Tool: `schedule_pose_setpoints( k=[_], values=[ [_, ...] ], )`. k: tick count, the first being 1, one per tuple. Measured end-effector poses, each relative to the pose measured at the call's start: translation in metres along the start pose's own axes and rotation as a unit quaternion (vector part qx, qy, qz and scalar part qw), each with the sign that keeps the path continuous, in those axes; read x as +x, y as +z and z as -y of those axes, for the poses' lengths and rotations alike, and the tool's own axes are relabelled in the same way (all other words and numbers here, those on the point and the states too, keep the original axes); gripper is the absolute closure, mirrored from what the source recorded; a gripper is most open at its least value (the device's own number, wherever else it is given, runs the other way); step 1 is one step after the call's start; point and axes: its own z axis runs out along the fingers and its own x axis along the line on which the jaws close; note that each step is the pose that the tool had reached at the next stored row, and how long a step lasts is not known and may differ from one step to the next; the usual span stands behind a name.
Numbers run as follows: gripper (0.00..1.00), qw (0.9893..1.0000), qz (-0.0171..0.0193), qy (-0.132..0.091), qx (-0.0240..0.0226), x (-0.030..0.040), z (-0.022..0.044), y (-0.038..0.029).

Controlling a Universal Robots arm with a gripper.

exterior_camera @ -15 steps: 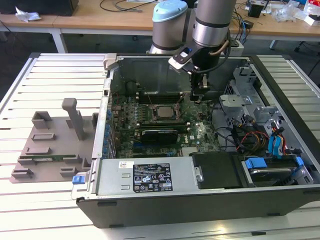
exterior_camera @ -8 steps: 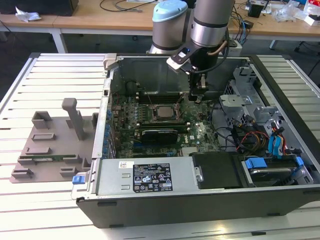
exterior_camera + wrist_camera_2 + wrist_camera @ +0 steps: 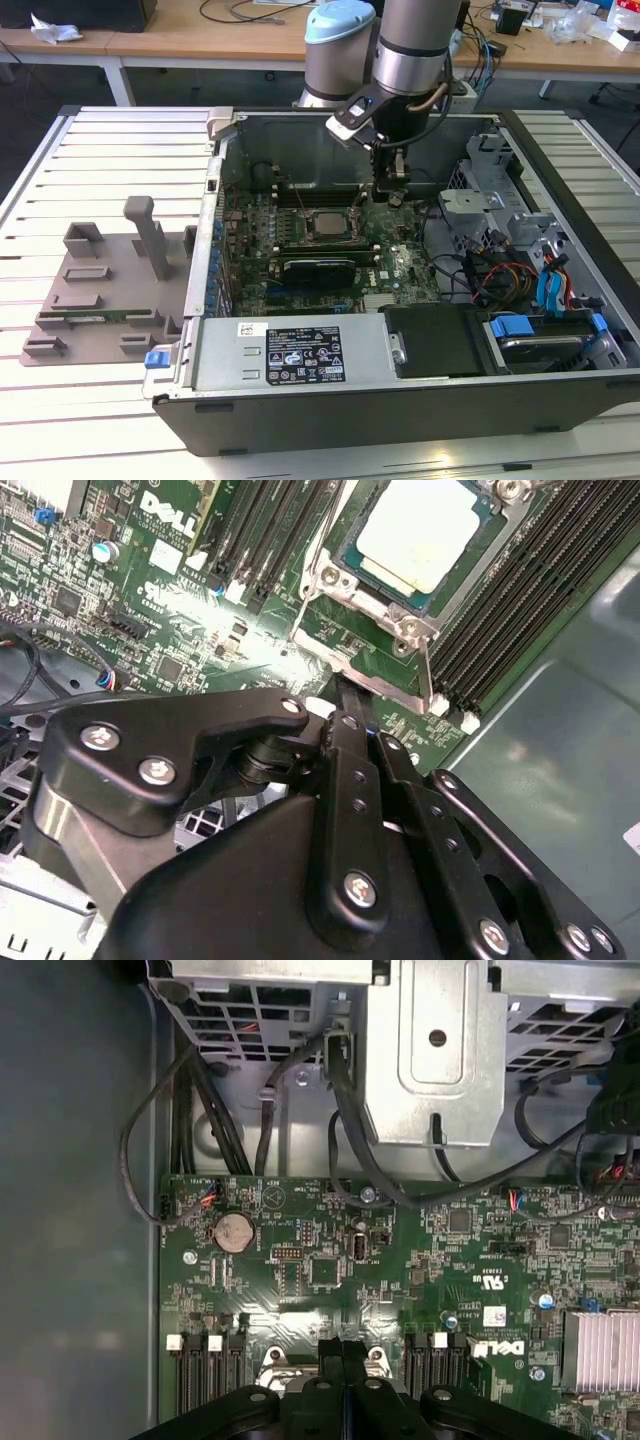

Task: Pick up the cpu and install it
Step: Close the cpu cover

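Note:
The cpu [image 3: 325, 222], a small square chip with a silver top, lies flat in its socket on the green motherboard [image 3: 400, 268] inside the open computer case. In the second wrist view the cpu [image 3: 420, 530] sits within the metal socket frame [image 3: 370, 640]. My gripper [image 3: 392, 195] hangs just above the board, beside the socket toward the exterior view's right. Its black fingers [image 3: 335, 1352] are pressed together with nothing between them, and in the second wrist view the gripper [image 3: 345, 692] reaches close to the frame's edge and the thin lever wire [image 3: 426, 670].
Memory slots [image 3: 510, 600] flank the socket. A long black card [image 3: 315, 268] lies in front of it. A metal drive cage [image 3: 430, 1050] with cables [image 3: 200, 1090] stands nearby. A grey fixture tray [image 3: 100, 290] rests outside the case at the exterior view's left.

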Motion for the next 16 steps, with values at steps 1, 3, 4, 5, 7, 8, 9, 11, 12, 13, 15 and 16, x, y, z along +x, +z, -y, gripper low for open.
schedule_pose_setpoints(
  k=[1,3,4,5,7,8,9,11,12,13,15,16],
  values=[
    [0.89,1.0000,0.0001,0.000,0.0000,0.0000,0.0010,0.0002],
    [0.89,1.0000,0.0000,0.000,0.0000,0.0002,0.0045,0.0017],
    [0.89,1.0000,0.0000,0.000,0.0000,0.0002,0.0053,0.0021],
    [0.89,1.0000,0.0001,0.000,0.0000,0.0002,0.0060,0.0024],
    [0.89,1.0000,0.0001,0.000,0.0000,0.0003,0.0091,0.0036],
    [0.89,1.0000,0.0001,0.000,0.0000,0.0004,0.0100,0.0039],
    [0.89,1.0000,0.0001,0.000,0.0000,0.0004,0.0112,0.0044],
    [0.89,1.0000,0.0000,0.000,0.0000,0.0005,0.0138,0.0054],
    [0.89,1.0000,0.0000,0.000,0.0000,0.0005,0.0146,0.0058],
    [0.89,1.0000,0.0001,0.000,0.0000,0.0005,0.0154,0.0061],
    [0.89,1.0000,0.0000,0.000,0.0000,0.0006,0.0168,0.0067],
    [0.89,1.0000,0.0000,0.000,0.0000,0.0006,0.0174,0.0070]
  ],
)
